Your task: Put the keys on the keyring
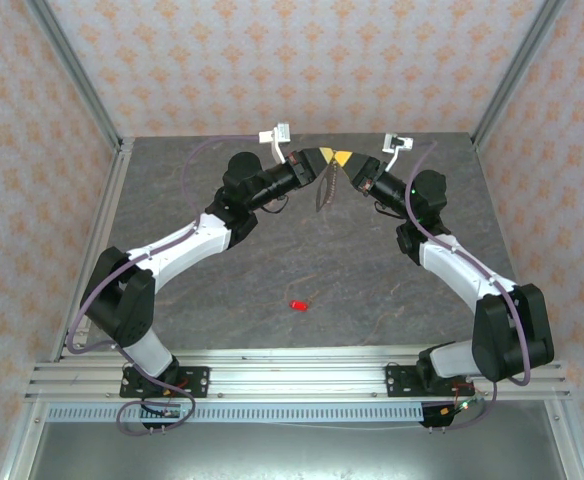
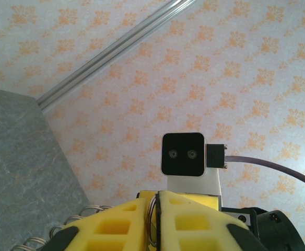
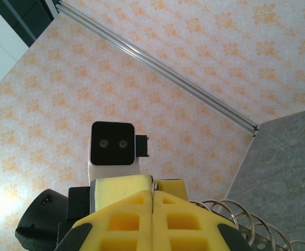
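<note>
The keys, one tiny red piece (image 1: 298,304), lie on the grey table (image 1: 222,290) at the near middle, far from both arms. Both grippers meet raised over the back middle of the table. The keyring (image 1: 321,190) hangs down between them, a thin grey-brown loop. In the left wrist view my left gripper (image 2: 153,201) is shut on a wire of the keyring (image 2: 151,219), with its coiled fringe (image 2: 84,212) sticking out to the left. My right gripper (image 3: 152,191) is shut on the keyring too, and its coils (image 3: 236,214) show to the right.
Patterned walls enclose the table on three sides, with metal posts (image 1: 77,75) at the back corners. The two arm bases sit on the aluminium rail (image 1: 292,380) at the near edge. Each wrist view faces the other arm's camera (image 2: 182,154).
</note>
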`<control>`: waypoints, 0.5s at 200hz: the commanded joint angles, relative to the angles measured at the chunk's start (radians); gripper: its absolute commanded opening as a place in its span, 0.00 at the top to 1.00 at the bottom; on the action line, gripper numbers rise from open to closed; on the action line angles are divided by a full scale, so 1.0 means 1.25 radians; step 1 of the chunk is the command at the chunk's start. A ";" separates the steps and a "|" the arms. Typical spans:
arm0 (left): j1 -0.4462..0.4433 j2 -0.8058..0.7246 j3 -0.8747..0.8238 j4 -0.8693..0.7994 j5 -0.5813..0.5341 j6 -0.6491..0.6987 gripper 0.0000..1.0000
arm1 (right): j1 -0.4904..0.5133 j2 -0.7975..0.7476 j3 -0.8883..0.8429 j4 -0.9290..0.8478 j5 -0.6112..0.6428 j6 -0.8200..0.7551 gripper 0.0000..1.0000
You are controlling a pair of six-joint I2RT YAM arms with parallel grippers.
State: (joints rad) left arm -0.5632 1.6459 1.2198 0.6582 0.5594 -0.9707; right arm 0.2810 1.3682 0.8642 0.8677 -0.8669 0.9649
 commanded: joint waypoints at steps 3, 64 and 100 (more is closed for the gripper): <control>-0.008 0.013 -0.001 0.042 -0.013 0.000 0.94 | 0.006 -0.012 0.015 0.032 -0.004 -0.020 1.00; -0.008 -0.005 0.060 -0.140 0.010 0.117 1.00 | -0.055 -0.064 0.023 -0.156 0.042 -0.074 0.67; 0.006 -0.018 0.161 -0.379 0.081 0.307 1.00 | -0.108 -0.127 0.002 -0.237 0.050 -0.095 0.63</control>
State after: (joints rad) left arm -0.5632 1.6566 1.3117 0.3840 0.5842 -0.7898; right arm 0.1715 1.2842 0.8665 0.6342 -0.8173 0.8906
